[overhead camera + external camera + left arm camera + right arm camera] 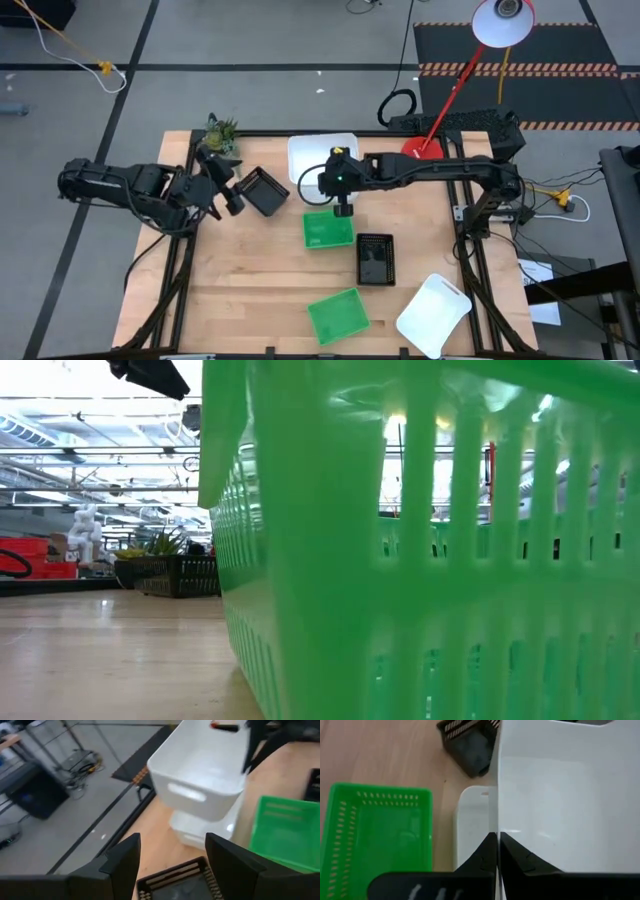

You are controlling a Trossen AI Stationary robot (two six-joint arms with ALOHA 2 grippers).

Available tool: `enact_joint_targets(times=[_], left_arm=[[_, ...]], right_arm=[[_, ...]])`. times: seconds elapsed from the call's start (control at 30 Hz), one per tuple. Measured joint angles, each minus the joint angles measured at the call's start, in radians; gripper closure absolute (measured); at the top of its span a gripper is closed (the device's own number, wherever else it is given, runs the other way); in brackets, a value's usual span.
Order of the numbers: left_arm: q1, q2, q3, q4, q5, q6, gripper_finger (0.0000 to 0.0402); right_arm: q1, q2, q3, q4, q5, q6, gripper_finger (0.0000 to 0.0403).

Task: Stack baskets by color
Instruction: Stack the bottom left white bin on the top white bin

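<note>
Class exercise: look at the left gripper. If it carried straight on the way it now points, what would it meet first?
The left gripper, jaws open, has the white basket held up by the right gripper ahead of it, so that comes first. Below that line are the black basket and another white basket. Depth is hard to judge.

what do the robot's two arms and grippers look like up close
Both arms are black and jointed, built from chunky segments. The right arm carries a small green light near its wrist. The left gripper has two broad, flat, matte-black fingers with angular tips; the right gripper has the same dark, wedge-shaped fingers.
</note>
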Motion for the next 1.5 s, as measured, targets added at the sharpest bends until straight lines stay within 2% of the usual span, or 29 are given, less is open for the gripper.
enact_joint_targets(times=[0.1,0.23,0.43,0.63,0.8,1.13,1.27,1.5], left_arm=[[0.0,0.0,-0.014,0.059,0.045,0.051,0.0176],[0.0,0.0,-0.046,0.139,0.108,0.147,0.0176],[0.0,0.0,-0.086,0.259,0.189,0.26,0.0176],[0.0,0.0,-0.086,0.273,0.19,0.266,0.0176],[0.0,0.0,-0.086,0.273,0.192,0.263,0.0176],[0.0,0.0,-0.086,0.274,0.192,0.262,0.0176],[0.0,0.0,-0.086,0.274,0.192,0.261,0.0176],[0.0,0.0,-0.086,0.274,0.192,0.261,0.0176]], right_arm=[[-0.001,0.0,-0.043,0.029,-0.008,-0.004,0.0403],[-0.011,0.001,-0.091,0.08,-0.074,-0.004,0.0403],[-0.023,0.001,-0.158,0.151,-0.08,0.002,0.0403],[-0.04,0.001,-0.204,0.184,-0.08,0.015,0.0403],[-0.055,0.001,-0.236,0.231,-0.131,0.021,0.0403],[-0.074,0.001,-0.242,0.232,-0.133,0.03,0.0403],[-0.081,0.009,-0.242,0.239,-0.183,0.038,0.0403],[-0.083,0.019,-0.242,0.245,-0.181,0.034,0.0403]])
